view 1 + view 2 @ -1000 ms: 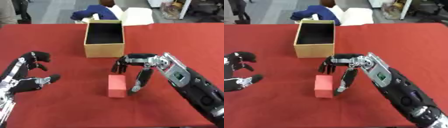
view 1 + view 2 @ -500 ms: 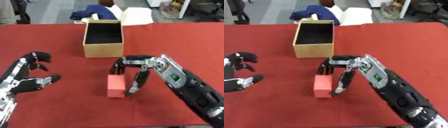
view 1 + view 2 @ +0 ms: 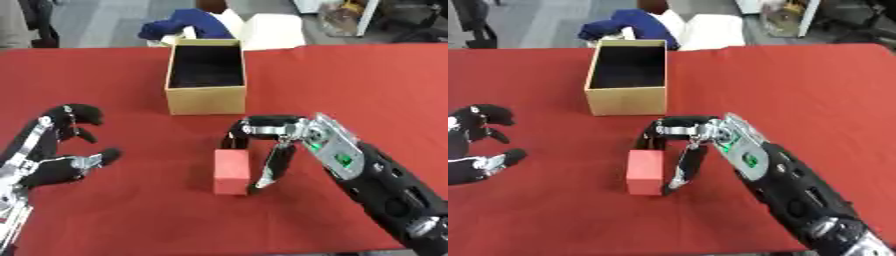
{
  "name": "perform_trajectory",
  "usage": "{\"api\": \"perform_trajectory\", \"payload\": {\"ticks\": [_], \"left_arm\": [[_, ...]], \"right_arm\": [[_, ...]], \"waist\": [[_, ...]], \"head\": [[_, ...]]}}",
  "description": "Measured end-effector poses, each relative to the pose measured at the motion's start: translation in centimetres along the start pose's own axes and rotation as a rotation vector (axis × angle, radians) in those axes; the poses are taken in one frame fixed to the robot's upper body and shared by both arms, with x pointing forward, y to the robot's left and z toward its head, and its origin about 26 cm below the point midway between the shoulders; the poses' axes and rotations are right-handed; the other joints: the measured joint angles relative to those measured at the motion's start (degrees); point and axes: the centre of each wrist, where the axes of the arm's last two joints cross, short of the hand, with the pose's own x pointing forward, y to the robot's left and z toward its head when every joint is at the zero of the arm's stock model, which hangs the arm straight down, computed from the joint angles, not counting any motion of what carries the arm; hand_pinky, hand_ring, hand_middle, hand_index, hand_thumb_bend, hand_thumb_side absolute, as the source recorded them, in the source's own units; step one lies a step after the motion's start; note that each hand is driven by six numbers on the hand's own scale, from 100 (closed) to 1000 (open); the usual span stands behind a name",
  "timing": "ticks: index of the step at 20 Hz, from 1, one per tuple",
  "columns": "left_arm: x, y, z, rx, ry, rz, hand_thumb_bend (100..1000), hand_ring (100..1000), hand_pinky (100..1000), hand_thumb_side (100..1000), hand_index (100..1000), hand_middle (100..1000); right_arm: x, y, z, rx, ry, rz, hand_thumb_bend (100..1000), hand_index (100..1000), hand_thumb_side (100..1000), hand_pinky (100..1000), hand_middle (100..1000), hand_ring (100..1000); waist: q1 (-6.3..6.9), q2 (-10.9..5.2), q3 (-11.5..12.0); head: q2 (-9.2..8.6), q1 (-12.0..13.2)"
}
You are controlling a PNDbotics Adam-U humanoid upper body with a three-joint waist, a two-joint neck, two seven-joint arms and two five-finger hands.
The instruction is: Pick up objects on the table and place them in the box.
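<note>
Evidently nothing is boxed yet: the open tan cardboard box (image 3: 206, 75) looks empty, while the right robot hand (image 3: 267, 150) curls around the red rectangular block (image 3: 233, 171) on the red-covered surface (image 3: 367, 85).

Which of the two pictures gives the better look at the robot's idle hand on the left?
The left eye view. There the left hand shows nearly whole, fingers loosely open above the red table, with its arm running to the lower corner. In the right eye view the picture's left edge cuts off the palm and arm.
</note>
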Motion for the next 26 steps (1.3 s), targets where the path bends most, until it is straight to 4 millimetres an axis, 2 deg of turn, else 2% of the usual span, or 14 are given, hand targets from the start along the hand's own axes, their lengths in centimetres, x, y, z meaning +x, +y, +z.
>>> {"api": "perform_trajectory", "payload": {"ticks": [6, 10, 18, 19, 26], "left_arm": [[-0.1, -0.1, 0.0, -0.004, 0.004, 0.001, 712, 723, 557, 281, 739, 673], [-0.1, -0.1, 0.0, -0.006, 0.006, 0.002, 709, 723, 556, 282, 740, 674], [-0.1, -0.1, 0.0, -0.008, 0.005, 0.002, 703, 724, 557, 283, 741, 675], [-0.1, -0.1, 0.0, -0.008, 0.005, 0.002, 701, 724, 557, 284, 741, 675], [-0.1, -0.1, 0.0, -0.008, 0.005, 0.004, 694, 725, 556, 287, 741, 676]], "right_arm": [[0.0, -0.1, 0.0, -0.079, 0.024, 0.054, 562, 569, 122, 571, 444, 444], [0.0, -0.1, 0.0, -0.145, 0.039, 0.078, 518, 490, 100, 546, 370, 414], [0.1, -0.1, -0.1, -0.223, 0.032, 0.088, 449, 439, 100, 546, 322, 411], [0.2, -0.2, -0.1, -0.230, 0.029, 0.090, 470, 437, 100, 546, 320, 410], [1.0, -2.0, 0.4, -0.288, 0.011, 0.105, 466, 431, 100, 548, 314, 409]], "waist": [[0.16, 0.01, 0.00], [0.16, 0.01, 0.00], [0.27, 0.01, -0.07], [0.28, 0.01, -0.08], [0.30, 0.01, -0.14]], "head": [[0.01, -0.14], [0.01, -0.17], [0.01, -0.20], [0.01, -0.20], [0.01, -0.20]]}}
